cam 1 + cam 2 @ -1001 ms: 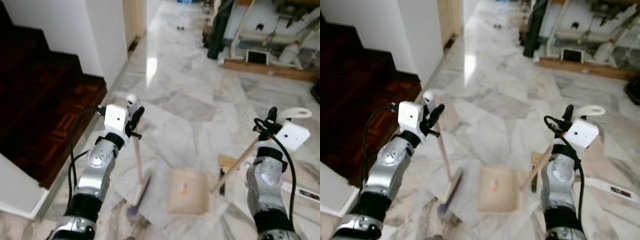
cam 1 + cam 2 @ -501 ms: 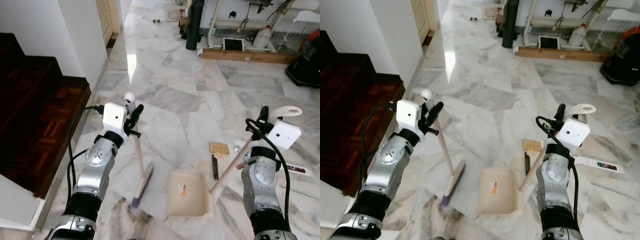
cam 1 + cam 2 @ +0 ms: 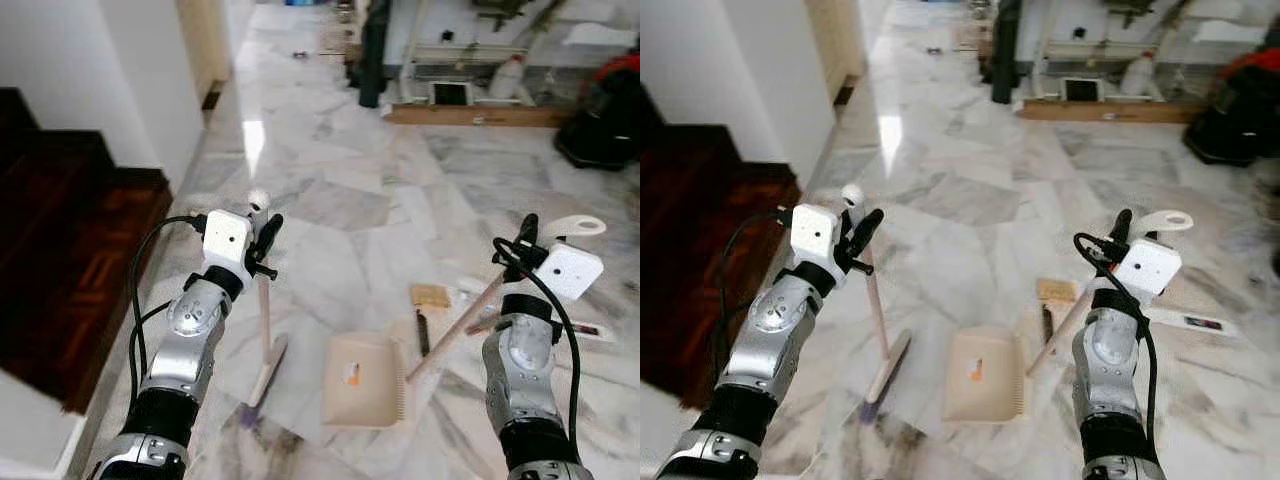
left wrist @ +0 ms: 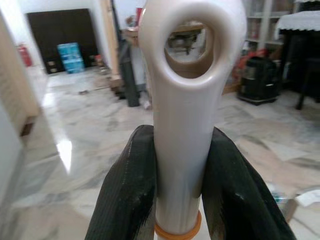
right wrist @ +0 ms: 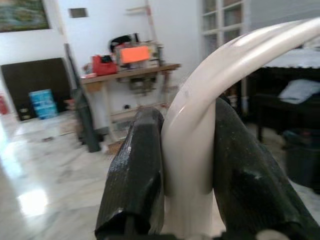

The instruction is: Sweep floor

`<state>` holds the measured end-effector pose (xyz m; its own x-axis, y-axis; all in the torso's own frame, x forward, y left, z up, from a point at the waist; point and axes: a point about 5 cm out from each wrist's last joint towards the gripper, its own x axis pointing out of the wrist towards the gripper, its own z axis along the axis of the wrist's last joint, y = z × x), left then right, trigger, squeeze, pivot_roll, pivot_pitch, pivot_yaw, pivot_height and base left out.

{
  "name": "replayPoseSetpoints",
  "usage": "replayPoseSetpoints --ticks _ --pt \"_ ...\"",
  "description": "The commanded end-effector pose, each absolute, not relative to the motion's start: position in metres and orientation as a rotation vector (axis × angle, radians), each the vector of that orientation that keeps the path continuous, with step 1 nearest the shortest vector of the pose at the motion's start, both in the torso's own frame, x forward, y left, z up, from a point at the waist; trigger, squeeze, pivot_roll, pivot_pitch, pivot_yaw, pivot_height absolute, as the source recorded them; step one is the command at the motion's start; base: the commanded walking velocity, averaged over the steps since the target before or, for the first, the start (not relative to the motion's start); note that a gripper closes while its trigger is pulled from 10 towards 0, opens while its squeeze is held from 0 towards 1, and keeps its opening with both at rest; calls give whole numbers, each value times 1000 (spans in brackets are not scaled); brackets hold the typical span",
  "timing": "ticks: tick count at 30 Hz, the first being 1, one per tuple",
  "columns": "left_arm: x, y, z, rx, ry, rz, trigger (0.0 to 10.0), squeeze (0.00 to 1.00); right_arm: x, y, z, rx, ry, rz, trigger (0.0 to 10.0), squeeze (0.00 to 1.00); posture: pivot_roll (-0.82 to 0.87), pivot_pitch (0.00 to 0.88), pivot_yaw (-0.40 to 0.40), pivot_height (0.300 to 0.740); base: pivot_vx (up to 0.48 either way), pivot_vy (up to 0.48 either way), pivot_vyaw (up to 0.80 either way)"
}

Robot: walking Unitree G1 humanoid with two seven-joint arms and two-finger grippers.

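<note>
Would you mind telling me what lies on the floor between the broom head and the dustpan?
Bare marble floor, as the left eye view shows: the broom head and the dustpan lie apart.

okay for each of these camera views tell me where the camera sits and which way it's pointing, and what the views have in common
Left eye view: head, looking down at marble floor; both silver arms, broom, dustpan.
Right eye view: same head camera, same scene.
Left wrist view: along left tool, clamped on broom handle's ring end.
Right wrist view: along right tool, clamped on dustpan handle.
Shared: both wrist views show a distant blue container.
</note>
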<state>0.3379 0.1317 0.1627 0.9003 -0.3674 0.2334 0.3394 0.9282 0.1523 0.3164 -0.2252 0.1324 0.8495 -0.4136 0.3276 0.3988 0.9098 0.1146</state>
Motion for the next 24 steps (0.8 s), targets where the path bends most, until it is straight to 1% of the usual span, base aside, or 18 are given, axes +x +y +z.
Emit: replayPoseSetpoints --ticks 1,12,22,24 --pt "339 131 172 110 -302 -371 10000 0 317 -225 137 42 -380 -427 10000 0 149 109 -3 740 292 0 0" --pt "339 133 173 112 -302 -366 10000 0 317 -224 135 45 -371 -424 10000 0 149 111 -5 740 293 0 0" --pt "340 133 172 103 -301 -363 10000 0 318 -223 136 51 -370 -422 10000 0 149 110 -6 740 0 0 0" --pt "340 133 173 102 -300 -361 10000 0 319 -223 135 58 -367 -422 10000 0 148 111 -6 740 0 369 -706"
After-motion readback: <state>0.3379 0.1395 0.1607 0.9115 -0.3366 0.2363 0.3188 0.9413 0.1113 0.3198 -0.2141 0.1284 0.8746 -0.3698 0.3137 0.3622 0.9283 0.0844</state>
